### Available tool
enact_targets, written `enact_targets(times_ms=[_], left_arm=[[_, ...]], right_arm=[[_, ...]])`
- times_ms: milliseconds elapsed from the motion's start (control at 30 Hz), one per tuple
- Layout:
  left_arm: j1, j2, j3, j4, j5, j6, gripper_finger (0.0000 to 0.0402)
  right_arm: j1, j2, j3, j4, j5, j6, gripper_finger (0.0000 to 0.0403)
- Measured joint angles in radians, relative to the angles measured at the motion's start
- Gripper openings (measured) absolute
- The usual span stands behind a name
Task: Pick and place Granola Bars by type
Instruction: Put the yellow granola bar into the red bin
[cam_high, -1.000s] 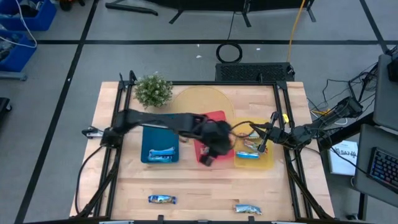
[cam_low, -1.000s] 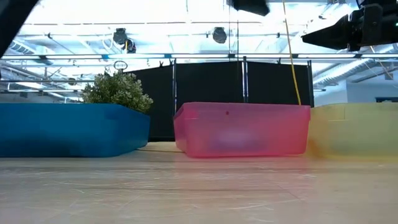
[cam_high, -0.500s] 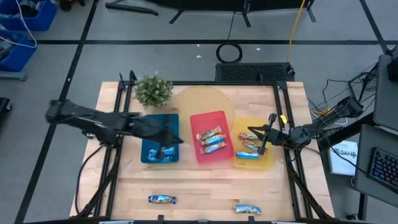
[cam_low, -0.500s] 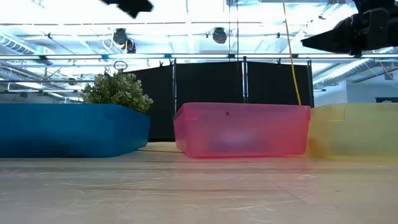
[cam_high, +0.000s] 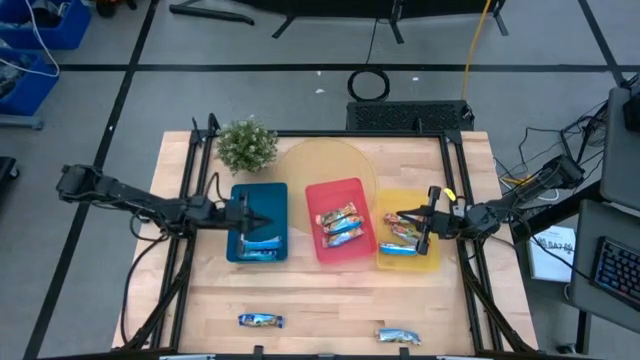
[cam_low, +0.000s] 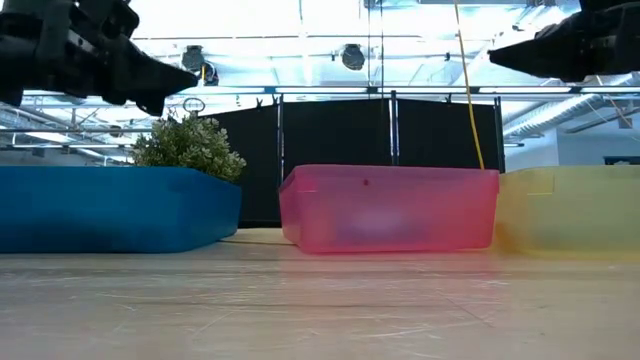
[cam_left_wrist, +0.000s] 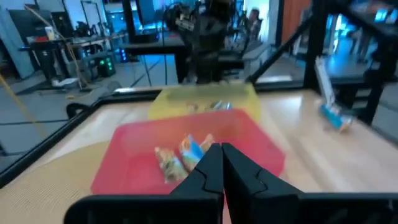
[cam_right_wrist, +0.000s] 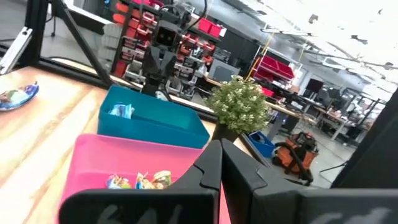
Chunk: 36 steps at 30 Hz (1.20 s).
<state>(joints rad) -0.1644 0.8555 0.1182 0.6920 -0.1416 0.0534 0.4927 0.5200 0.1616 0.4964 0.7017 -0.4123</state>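
Note:
Granola bars lie in three trays. Two are in the blue tray (cam_high: 240, 195), a few (cam_high: 338, 225) are in the red tray (cam_high: 322, 190), and some (cam_high: 400, 240) are in the yellow tray (cam_high: 432, 262). Two more bars (cam_high: 261, 320) (cam_high: 398, 335) lie loose near the table's front edge. My left gripper (cam_high: 268, 219) (cam_left_wrist: 221, 152) hangs shut and empty above the blue tray, pointing level toward the table's right. My right gripper (cam_high: 386, 215) (cam_right_wrist: 219, 149) is shut and empty above the yellow tray, pointing toward the table's left.
A small potted plant (cam_high: 246, 145) stands behind the blue tray, and a round tan mat (cam_high: 320, 160) lies behind the red tray. The three trays sit side by side mid-table. Bare wood lies between them and the loose bars in front.
My left arm has drawn back fast from above the red tray toward the table's left, sinking as it went. Its gripper now hangs over the blue tray and points level. The bars in the red tray, hidden under the arm before, now show. My right arm stays put.

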Motion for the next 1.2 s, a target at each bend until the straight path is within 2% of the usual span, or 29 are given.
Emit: enact_targets(times_ms=[200, 400, 600, 767, 933, 1100, 1200], left_arm=[[0.002, 0.001, 0.003, -0.038, -0.074, 0.034, 0.0007], [0.02, -0.016, 0.003, -0.036, -0.096, 0.022, 0.0007], [0.025, -0.021, 0.003, -0.042, -0.093, 0.018, 0.0026], [0.024, -0.021, 0.003, -0.046, -0.064, 0.014, 0.0013], [0.024, -0.02, 0.003, -0.046, -0.006, -0.008, 0.0007], [0.024, -0.02, 0.003, -0.046, 0.006, -0.03, 0.0031], [0.024, -0.02, 0.003, -0.046, 0.006, -0.034, 0.0036]], right_arm=[[0.0, 0.069, 0.074, -0.039, 0.039, -0.035, 0.0], [0.016, 0.272, 0.333, -0.346, 0.067, 0.084, 0.0], [0.138, 0.613, 0.69, -0.778, 0.118, 0.36, 0.0], [0.263, 0.912, 0.987, -0.962, 0.108, 0.56, 0.0], [0.365, 1.154, 1.286, -1.245, 0.103, 0.811, 0.0], [0.412, 1.304, 1.544, -1.352, -0.033, 1.034, 0.0024], [0.421, 1.383, 1.593, -1.356, -0.091, 1.141, 0.0061]])
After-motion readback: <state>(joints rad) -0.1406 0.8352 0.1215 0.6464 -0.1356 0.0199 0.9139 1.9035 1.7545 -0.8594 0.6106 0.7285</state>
